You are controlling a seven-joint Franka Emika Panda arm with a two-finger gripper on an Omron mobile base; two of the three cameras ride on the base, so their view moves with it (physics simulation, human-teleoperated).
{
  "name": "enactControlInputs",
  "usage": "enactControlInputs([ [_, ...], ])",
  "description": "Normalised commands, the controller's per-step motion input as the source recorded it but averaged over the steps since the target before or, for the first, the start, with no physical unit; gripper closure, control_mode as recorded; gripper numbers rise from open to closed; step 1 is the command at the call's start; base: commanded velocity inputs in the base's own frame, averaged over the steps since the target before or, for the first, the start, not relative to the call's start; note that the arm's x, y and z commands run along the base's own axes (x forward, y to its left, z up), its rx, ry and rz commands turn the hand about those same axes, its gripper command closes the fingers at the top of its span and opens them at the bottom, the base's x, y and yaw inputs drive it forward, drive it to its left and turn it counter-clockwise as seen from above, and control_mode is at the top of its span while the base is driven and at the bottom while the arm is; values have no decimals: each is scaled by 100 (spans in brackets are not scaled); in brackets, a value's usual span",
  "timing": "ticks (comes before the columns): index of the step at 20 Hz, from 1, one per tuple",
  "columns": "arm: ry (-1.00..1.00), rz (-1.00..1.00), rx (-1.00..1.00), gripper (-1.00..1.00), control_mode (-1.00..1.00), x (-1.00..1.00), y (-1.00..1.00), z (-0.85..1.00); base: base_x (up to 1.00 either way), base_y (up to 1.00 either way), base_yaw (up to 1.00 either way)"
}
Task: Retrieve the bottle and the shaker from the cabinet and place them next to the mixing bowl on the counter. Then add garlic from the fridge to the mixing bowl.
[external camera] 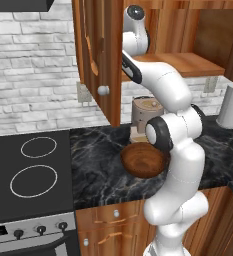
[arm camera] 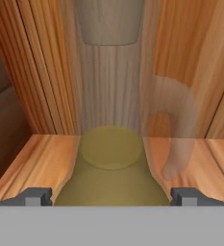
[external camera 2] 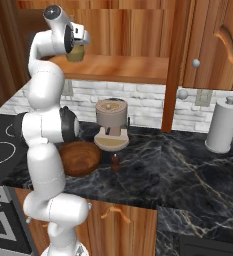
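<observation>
Since the arm reaches up into the open cabinet (external camera: pixel 100 60), the whole move turns on the bottle (arm camera: pixel 111 166) versus the gripper (arm camera: pixel 111 196). Hand view: left fingertip (arm camera: pixel 34 196) sits low left, the olive bottle body fills the gap dead centre, right fingertip low right. So the bottle lies straight ahead of the hand, between the tips, its translucent neck and handle loop rising toward the top of that view. Long axis looks upright on the shelf (external camera 2: pixel 118 67), at right angles to the closing direction.

Jaws stand wide, one tip each side of the body. Both pads touch the glass. Bottle held.

Right base view, left to right: gripper up at the shelf's left end with the bottle right at it; bowl (external camera 2: pixel 80 157) on the counter (external camera 2: pixel 188 165) by the arm's base; small dark shaker (external camera 2: pixel 116 162) just right of the bowl, already down there; coffee grinder (external camera 2: pixel 112 122) behind both; paper towel roll (external camera 2: pixel 223 125) far right.

Judgement: first item's done, bottle retrieval is the step in hand. Next is to bring it out of the cabinet. Garlic not yet started.
</observation>
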Motion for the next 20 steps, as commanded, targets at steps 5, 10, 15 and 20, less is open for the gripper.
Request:
enactControlInputs([
  [5,0,0,0,100,-100,0,0,0,0,0,0],
  [10,-1,0,0,100,-100,-16,-1,0,0,0,0],
  [15,-6,0,4,100,-100,-97,-16,0,0,0,0],
  [20,-2,0,5,100,-100,-100,-26,-3,0,0,0],
])
